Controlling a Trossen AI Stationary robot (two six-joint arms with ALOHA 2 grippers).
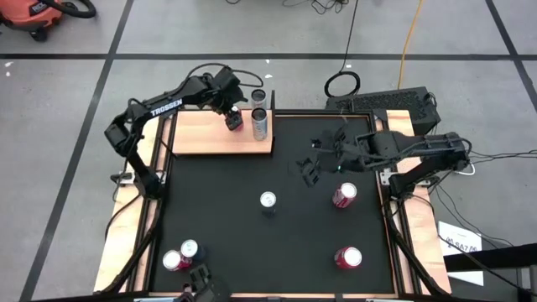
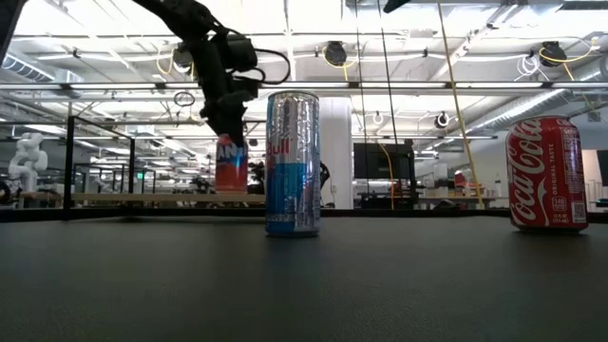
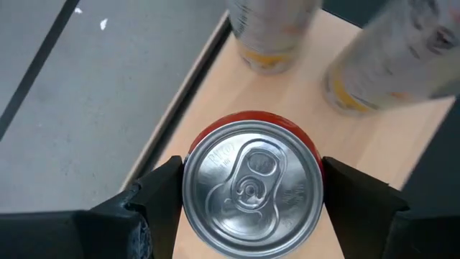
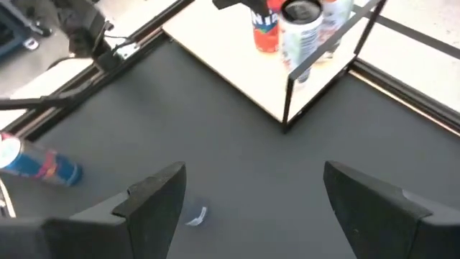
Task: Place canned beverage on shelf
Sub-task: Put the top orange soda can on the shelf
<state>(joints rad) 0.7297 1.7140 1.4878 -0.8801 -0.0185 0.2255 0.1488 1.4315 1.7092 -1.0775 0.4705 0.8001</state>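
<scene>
Left claw (image 3: 248, 205): pinching red aluminium can (image 3: 249, 188), apparently resting on light-brown wooden shelf (image 3: 287, 101); release straight, clear of neighbouring cans.

White lettering reading "TROSSEN" is showing along the left arm (image 1: 165, 106). The Red Bull can (image 2: 292, 163) is displaying "ull". The red Coca-Cola can (image 2: 547, 175) is displaying the "Coca-Cola" script, with "ORIGINAL" faintly visible below.

Upright red can (image 1: 236, 122) on the light wooden shelf (image 1: 201, 134), beside two silver cans (image 1: 259, 117).
</scene>
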